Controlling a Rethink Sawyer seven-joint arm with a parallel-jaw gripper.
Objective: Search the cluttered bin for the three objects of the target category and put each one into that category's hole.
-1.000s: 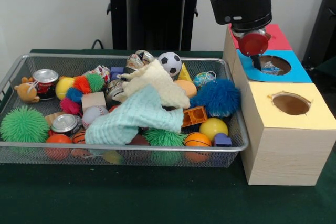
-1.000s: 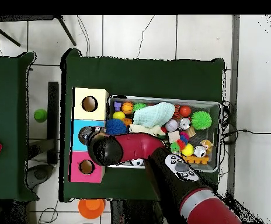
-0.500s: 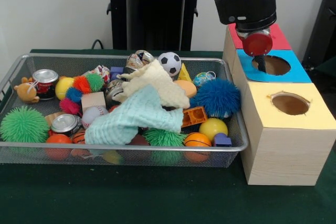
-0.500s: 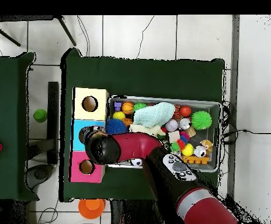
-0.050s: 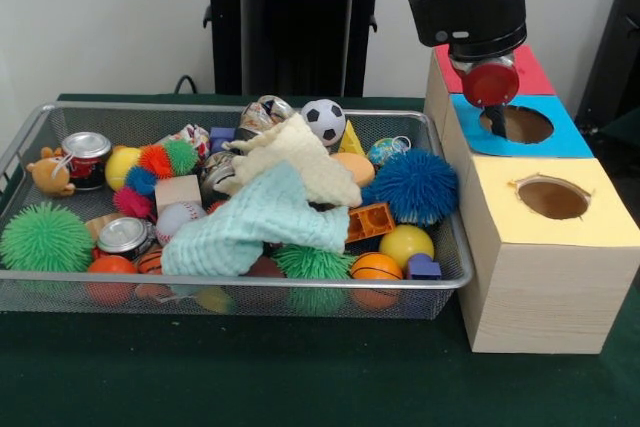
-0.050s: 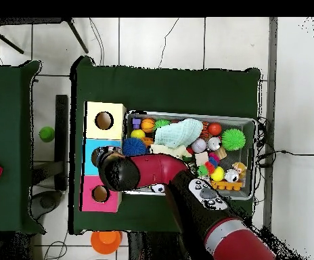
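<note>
The gripper (image 5: 495, 119) hangs over the blue hole (image 5: 517, 124) of the wooden box (image 5: 540, 277), its dark tip just at the hole's rim; a red round part above hides the fingers, so I cannot tell whether they are spread or pressed together. From overhead the arm (image 6: 187, 196) covers that hole almost wholly. The yellow hole (image 5: 553, 197) lies open nearer the camera, and the red section (image 5: 530, 72) behind is partly blocked by the wrist.

The wire bin (image 5: 30, 137) stands just beside the box, heaped full. A mint cloth (image 5: 255, 222) and a cream cloth (image 5: 300, 162) lie across the middle, burying whatever is beneath. Around them show a soccer ball (image 5: 323, 119), a blue fuzzy ball (image 5: 415, 185), a green spiky ball (image 5: 45, 237) and two cans (image 5: 122, 235), whose labels seem too small to read. Bare green table (image 5: 250, 377) lies in front.
</note>
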